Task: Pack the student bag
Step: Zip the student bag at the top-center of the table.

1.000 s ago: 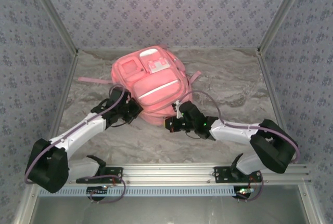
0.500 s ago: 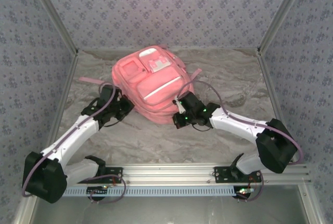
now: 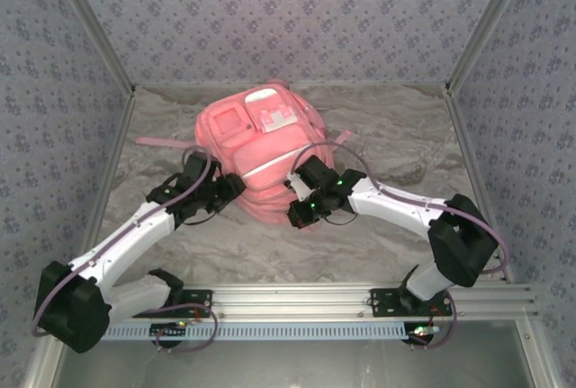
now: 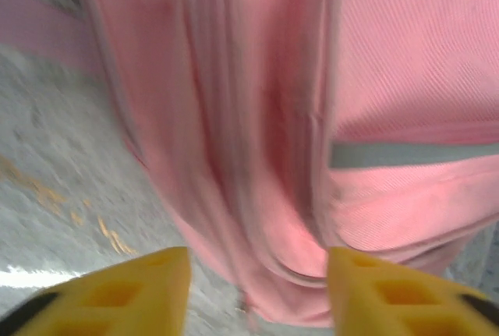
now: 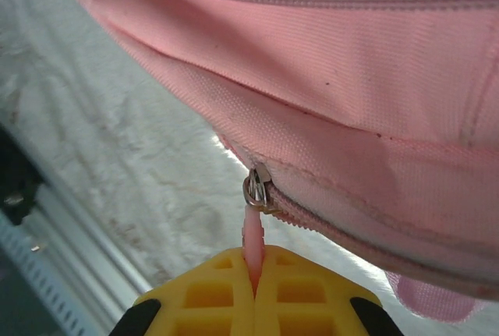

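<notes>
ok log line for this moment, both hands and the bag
student bag: lying on table | left hand: open, at bag's side | right hand: shut on zip pull

Floral-papered walls (image 3: 288,19), marbled grey tabletop (image 3: 405,145)

The student bag (image 3: 261,149) is matt pink woven cloth with a fine ribbed grain; its grey stripe (image 4: 413,154) looks smoother. The zip slider (image 5: 258,188) is shiny metal, and its pink pull tab (image 5: 253,246) is possibly soft plastic. The right gripper (image 5: 255,277) is matt yellow moulded plastic. The surface (image 3: 270,244) looks rough and marbled; the rail (image 3: 297,296) is brushed metal.
</notes>
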Robot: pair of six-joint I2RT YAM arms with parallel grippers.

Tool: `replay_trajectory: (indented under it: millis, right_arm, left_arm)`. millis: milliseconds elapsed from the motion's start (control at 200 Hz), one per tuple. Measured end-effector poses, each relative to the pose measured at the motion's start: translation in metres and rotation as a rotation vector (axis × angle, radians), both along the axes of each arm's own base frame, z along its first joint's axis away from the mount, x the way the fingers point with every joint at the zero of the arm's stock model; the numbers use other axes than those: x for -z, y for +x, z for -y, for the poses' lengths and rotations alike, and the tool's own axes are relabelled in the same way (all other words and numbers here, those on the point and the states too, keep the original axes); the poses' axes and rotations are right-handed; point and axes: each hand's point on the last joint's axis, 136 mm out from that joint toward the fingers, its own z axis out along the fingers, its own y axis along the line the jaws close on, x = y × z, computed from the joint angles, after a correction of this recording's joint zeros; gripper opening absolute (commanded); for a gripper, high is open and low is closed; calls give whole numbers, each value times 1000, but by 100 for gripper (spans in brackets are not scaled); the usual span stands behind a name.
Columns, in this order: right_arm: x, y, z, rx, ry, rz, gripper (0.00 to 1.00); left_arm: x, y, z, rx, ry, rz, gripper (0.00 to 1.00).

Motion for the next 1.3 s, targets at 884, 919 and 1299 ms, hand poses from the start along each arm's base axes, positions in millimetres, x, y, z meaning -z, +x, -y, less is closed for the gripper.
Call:
replay_trajectory:
  millis: [884, 919, 1299]
  right_arm:
    - [-4, -18, -31, 38, 5, -31, 0]
    - [-3, -18, -30, 38, 0, -33, 0]
    - [-2, -22, -32, 13, -18, -4, 0]
  left_arm:
    - [51, -33, 13, -58, 21, -185, 55]
    - [51, -33, 13, -55, 24, -184, 59]
    - [4, -22, -4, -4, 42, -17, 64]
